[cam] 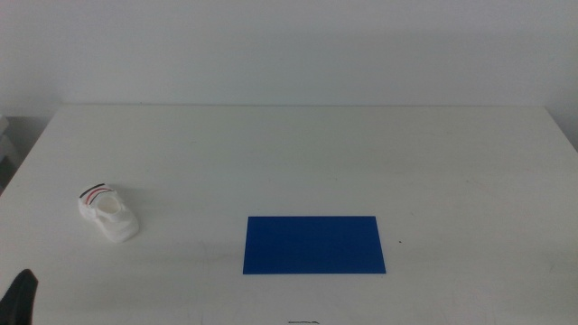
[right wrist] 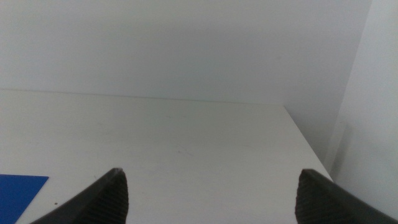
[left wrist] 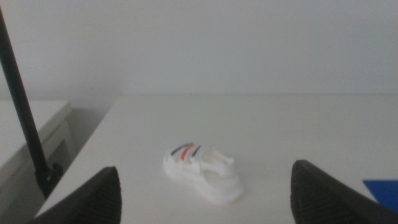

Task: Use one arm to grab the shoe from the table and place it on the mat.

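The small white shoe (cam: pixel 108 213) with dark and red straps lies on the white table (cam: pixel 298 162) at the left, apart from the dark blue mat (cam: pixel 313 244) at the front centre. My left gripper (cam: pixel 22 296) shows only as a dark tip at the bottom left corner of the middle view. In the left wrist view its gripper (left wrist: pixel 205 190) is open, with the shoe (left wrist: pixel 203 173) ahead between the jaws and some way off. My right gripper (right wrist: pixel 211 193) is open and empty; it is out of the middle view. A corner of the mat (right wrist: pixel 18 194) shows beside it.
The table's far edge meets a plain white wall. A black cable or pole (left wrist: pixel 25 112) and a white cabinet (left wrist: pixel 31 134) stand off the table's left side. The mat's edge (left wrist: pixel 380 188) shows at the side of the left wrist view.
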Robot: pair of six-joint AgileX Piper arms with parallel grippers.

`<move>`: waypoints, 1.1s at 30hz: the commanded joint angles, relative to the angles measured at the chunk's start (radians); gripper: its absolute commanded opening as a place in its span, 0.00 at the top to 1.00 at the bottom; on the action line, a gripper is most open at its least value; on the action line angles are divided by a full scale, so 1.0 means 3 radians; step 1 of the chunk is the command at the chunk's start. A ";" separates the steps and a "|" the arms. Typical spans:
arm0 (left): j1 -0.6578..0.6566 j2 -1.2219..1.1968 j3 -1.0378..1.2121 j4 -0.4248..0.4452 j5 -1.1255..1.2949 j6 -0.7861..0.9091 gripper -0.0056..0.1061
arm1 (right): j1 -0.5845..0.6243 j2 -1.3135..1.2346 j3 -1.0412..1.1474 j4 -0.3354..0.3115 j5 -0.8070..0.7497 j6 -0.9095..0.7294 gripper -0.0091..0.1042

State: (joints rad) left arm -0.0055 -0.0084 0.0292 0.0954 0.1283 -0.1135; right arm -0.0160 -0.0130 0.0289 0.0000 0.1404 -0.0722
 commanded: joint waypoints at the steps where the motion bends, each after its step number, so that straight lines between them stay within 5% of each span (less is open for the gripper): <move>1: -0.0007 0.0212 -0.0144 -0.0013 -0.0272 -0.0075 0.11 | 0.0005 -0.0064 -0.0062 -0.0030 -0.0251 -0.0014 0.09; 11: -0.0007 0.1615 -0.1178 -0.0013 -0.0081 -0.0352 0.11 | 0.0005 -0.0064 -0.0062 -0.0030 -0.0251 -0.0014 0.09; 25: -0.0007 0.3208 -0.3099 -0.0006 0.2236 -0.0743 0.11 | 0.0005 -0.0064 -0.0062 -0.0030 -0.0251 -0.0014 0.09; 33: -0.0010 0.4280 -0.3832 -0.0074 0.2374 -0.1446 0.11 | 0.0005 -0.0064 -0.0062 -0.0030 -0.0251 -0.0014 0.09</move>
State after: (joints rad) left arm -0.0055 1.2377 -1.0531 0.0862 0.8723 -0.4787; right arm -0.0160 -0.0130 0.0289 0.0000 0.1404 -0.0722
